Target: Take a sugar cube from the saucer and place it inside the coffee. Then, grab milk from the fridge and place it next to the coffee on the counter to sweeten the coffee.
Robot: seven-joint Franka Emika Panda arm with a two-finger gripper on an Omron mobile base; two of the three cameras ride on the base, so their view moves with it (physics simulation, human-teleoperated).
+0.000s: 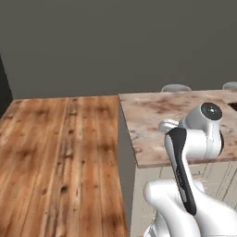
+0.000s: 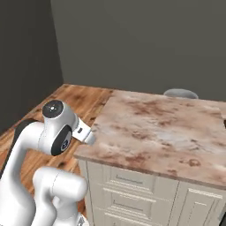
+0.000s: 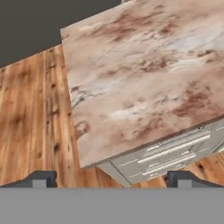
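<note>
Gripper [image 3: 112, 179] spread and holding nothing above the counter [image 3: 144, 83] corner, probably before the sugar step; next, find the saucer

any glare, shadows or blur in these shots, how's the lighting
Left base view: flat, even light, no glare on the counter, the wooden floor slightly soft. Right base view: the same dull light, the back wall dark and featureless, with the counter's side in mild shade. Hand view: the counter's marbling is smeared and low in detail; the open gripper casts no visible shadow.
</note>
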